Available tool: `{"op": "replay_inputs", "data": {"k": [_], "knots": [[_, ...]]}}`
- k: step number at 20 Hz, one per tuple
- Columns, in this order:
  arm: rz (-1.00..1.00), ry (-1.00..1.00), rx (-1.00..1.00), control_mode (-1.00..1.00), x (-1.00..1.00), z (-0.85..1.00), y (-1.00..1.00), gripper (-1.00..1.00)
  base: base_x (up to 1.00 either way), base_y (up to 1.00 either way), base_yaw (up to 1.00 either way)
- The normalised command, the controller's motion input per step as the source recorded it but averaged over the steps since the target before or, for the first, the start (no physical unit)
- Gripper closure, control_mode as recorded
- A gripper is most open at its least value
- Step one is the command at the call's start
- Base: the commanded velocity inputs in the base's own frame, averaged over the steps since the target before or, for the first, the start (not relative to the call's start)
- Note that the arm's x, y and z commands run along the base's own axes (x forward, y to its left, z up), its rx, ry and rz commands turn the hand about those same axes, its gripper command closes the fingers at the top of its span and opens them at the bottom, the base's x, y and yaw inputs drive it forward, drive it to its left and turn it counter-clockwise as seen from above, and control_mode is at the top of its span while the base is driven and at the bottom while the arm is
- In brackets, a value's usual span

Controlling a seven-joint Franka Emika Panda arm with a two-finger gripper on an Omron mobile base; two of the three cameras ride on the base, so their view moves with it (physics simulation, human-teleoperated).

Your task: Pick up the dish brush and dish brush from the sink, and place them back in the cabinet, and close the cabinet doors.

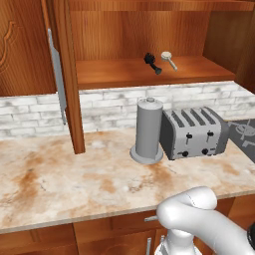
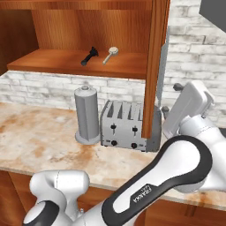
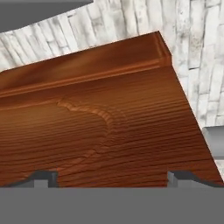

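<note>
Both dish brushes lie side by side on the cabinet shelf (image 1: 114,72): the black stubby one (image 1: 152,63) (image 2: 89,56) and the cream-headed one (image 1: 169,60) (image 2: 111,54). Both cabinet doors stand open. The left door (image 1: 25,45) is swung out with its silver handle (image 1: 57,74) showing. The right door (image 2: 154,66) appears edge-on. My gripper (image 2: 171,98) is open just right of it, facing the door's carved outer face (image 3: 100,118). Its fingertips (image 3: 43,177) are spread wide, nothing between them. The sink is out of view.
A grey paper-towel cylinder (image 1: 148,130) and a silver toaster (image 1: 194,132) stand on the marble counter (image 1: 60,174) under the cabinet. A stove top (image 1: 244,130) lies at the right. White brick wall (image 2: 194,48) runs behind the right door.
</note>
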Motion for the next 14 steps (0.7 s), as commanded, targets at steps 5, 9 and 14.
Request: {"op": "replay_inputs", "data": {"k": [5, 9, 14], "knots": [[0.13, -0.02, 0.0, -1.0, -0.05, 0.02, 0.18, -1.0, 0.0, 0.0, 0.0], [0.09, -0.07, 0.0, -1.0, -0.03, 0.16, 0.11, -1.0, 0.0, 0.0, 0.0], [0.08, -0.07, 0.0, -1.0, -0.01, 0.15, 0.17, -1.0, 0.0, 0.0, 0.0]]}}
